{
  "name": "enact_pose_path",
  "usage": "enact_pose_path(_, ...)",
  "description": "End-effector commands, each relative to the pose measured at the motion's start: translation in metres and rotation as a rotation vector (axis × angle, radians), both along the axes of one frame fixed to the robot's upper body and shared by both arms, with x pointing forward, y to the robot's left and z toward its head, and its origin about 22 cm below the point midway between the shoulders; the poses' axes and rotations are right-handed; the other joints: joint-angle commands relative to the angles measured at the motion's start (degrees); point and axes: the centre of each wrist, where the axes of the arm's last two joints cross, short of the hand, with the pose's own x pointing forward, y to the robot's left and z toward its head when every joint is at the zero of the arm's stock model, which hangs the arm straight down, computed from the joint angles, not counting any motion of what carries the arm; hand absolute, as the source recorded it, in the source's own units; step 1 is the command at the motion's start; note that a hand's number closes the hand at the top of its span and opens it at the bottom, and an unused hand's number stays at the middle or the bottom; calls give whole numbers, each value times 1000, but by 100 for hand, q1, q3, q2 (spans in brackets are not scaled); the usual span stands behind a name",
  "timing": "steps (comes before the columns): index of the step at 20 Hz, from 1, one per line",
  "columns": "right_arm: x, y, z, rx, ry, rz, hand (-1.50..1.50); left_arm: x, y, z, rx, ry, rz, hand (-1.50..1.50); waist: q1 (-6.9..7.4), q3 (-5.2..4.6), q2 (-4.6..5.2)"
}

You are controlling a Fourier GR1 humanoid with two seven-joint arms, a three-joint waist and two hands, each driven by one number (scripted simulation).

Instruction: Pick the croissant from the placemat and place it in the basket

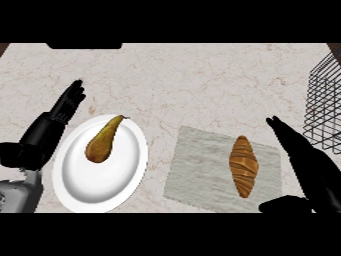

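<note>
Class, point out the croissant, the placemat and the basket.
croissant (243, 165), head view, middle of its crust.
placemat (199, 172), head view, bare left part.
basket (334, 112), head view, wire wall.

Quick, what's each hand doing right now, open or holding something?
Left hand: open, holding nothing.
Right hand: open, holding nothing, beside the croissant.

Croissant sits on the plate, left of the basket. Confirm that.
Not right. The croissant sits on the placemat, left of the basket; the plate holds a pear instead. The head view shows it.
</note>
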Motion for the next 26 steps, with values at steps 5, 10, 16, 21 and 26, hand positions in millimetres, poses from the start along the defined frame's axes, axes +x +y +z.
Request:
enact_pose_path(5, 3, 5, -33, 12, -32, 28, -150, 16, -2, -10, 2, 3, 10, 0, -24, -1, 3)
enact_pose_path(10, 5, 0, -7, 73, -55, 63, -150, 21, -5, 13, -3, 13, -2, 0, -22, -1, 0)
enact_pose_path(16, -15, 6, -28, 6, -10, 35, -150, -7, -1, 2, -2, -16, 2, 0, -11, -1, -5)
enact_pose_path(21, 6, 11, -37, -65, 30, 44, -150, 0, -14, -12, -13, -5, -2, 0, -7, -2, 1)
enact_pose_path(26, 23, 38, -36, -58, 39, 46, -150, 6, -10, 0, -13, -4, -1, 0, 1, -2, 1)
